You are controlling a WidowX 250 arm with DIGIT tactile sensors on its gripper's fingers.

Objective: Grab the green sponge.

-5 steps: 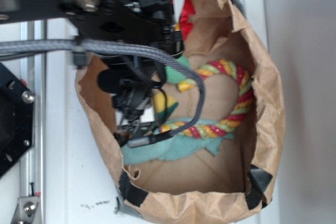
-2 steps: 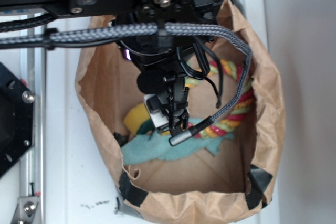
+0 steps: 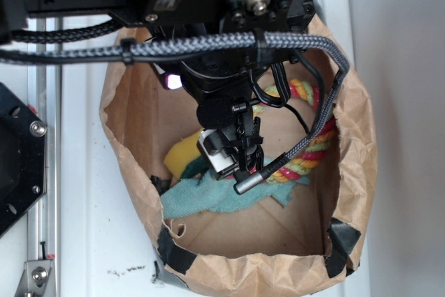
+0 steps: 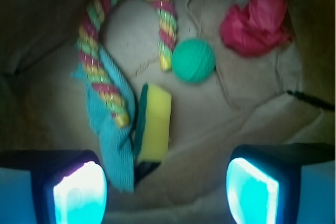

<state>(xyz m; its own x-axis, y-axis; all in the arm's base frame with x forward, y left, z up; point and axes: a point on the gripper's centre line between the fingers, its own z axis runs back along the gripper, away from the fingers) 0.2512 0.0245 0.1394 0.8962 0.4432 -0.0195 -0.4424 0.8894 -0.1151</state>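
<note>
In the wrist view, the tool (image 4: 165, 192) fills the bottom edge of the frame, its two glowing pads (image 4: 79, 195) set wide apart with nothing between them. Just beyond, left of centre, the green sponge (image 4: 153, 123) lies on the paper bag (image 4: 231, 124) floor, yellow face up, the dark green layer along its left side, touching the teal cloth (image 4: 113, 140) on its left. A multicoloured rope ring (image 4: 100, 72) arcs across the cloth toward the upper left. Above and right of the sponge sits a round green ball (image 4: 193, 60), with a crumpled red item (image 4: 257, 22) at the upper right. In the exterior view the arm (image 3: 222, 5) hangs over the bag, which stands on a white counter (image 3: 90, 241).
</note>
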